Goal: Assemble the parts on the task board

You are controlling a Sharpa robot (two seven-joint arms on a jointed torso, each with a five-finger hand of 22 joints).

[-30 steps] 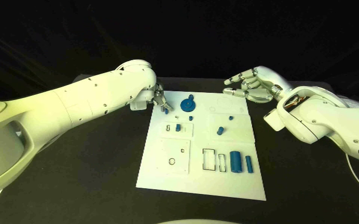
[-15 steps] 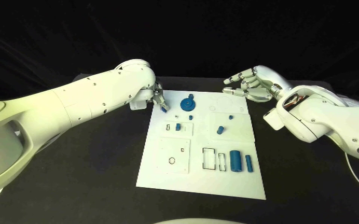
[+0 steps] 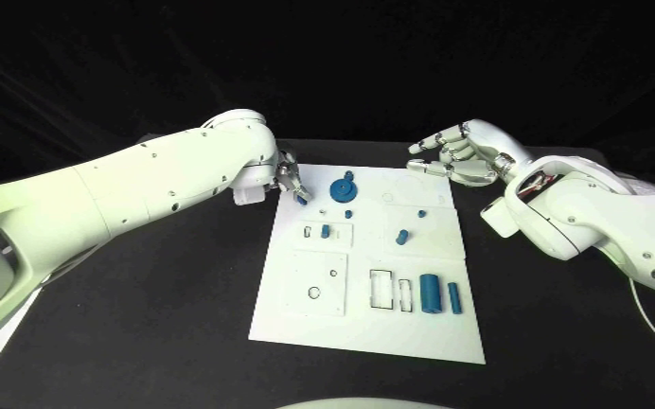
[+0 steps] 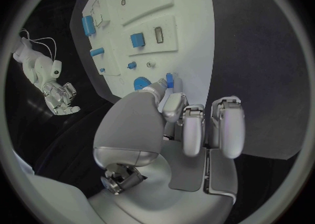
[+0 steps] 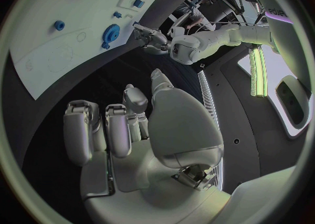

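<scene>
The white task board (image 3: pixel 345 319) lies in the middle of the table. My left hand (image 3: pixel 288 182) hovers over its far left corner and pinches a small blue piece (image 3: pixel 300 199) between thumb and fingertip; the piece (image 4: pixel 169 80) also shows at the fingertips in the left wrist view. Just right of it a blue gear (image 3: pixel 343 188) stands on the board. My right hand (image 3: pixel 459 159) hangs above the far right corner, fingers apart and curved, holding nothing. Small blue parts (image 3: pixel 403 237) sit mid-board, and two blue cylinders (image 3: pixel 430 293) lie near the right edge.
Outlined rectangular slots (image 3: pixel 382 291) and a square plate with holes (image 3: pixel 318 284) mark the board's near half. Black table surface (image 3: pixel 164 333) surrounds the board on all sides. My left forearm (image 3: pixel 150 182) reaches in low across the table's left part.
My left hand has drawn slightly toward the board's far edge with the small blue piece still pinched, and its arm has shifted leftward. The right hand has stayed put.
</scene>
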